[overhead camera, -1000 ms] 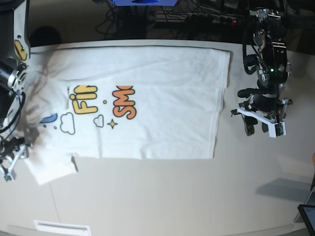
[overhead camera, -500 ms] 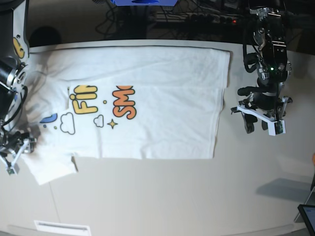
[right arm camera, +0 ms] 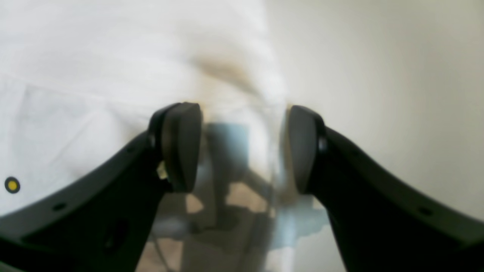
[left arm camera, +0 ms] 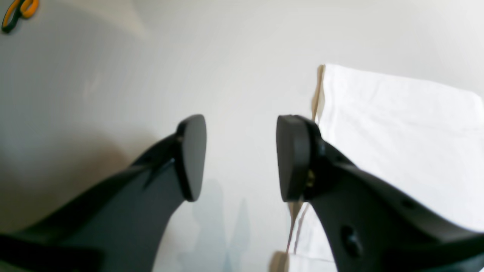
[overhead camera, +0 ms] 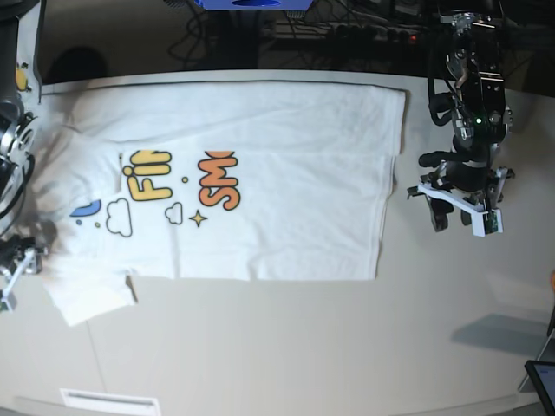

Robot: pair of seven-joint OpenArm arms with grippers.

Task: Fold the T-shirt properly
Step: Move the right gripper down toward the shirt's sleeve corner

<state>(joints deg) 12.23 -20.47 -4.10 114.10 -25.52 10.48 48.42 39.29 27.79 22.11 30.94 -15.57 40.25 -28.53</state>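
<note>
white short-sleeved cloth t-shirt (overhead camera: 260, 173) with blue, yellow and orange cartoon lettering, clouds and a star lies spread flat on the pale tabletop (overhead camera: 303, 347), seen from my overhead base view. its collar end and sleeves point toward that view's left, its hem toward the right. one sleeve juts out at the lower left corner. the long upper side looks folded in, covering part of the lettering.

my left hand (overhead camera: 460, 217) hangs over bare tabletop just beside the shirt's hem, apart from the cloth. through its wrist camera i see its two black fingers (left arm camera: 191, 156) standing apart with nothing between them; the white hem edge (left arm camera: 321, 98) runs just beside one finger. a small orange and black object (left arm camera: 19, 11) sits far off in that view's upper left corner; i cannot tell what it is.

my right hand (overhead camera: 17, 269) is at the base view's left edge, by the jutting sleeve. its wrist camera shows its black fingers (right arm camera: 179, 145) spread apart above the shirt's edge, white cloth under one finger and bare tabletop under the other. the picture is blurred, and i cannot tell whether the fingertips touch the fabric. a small yellow dot ringed in black (right arm camera: 12, 185) shows on the cloth at the left.
</note>
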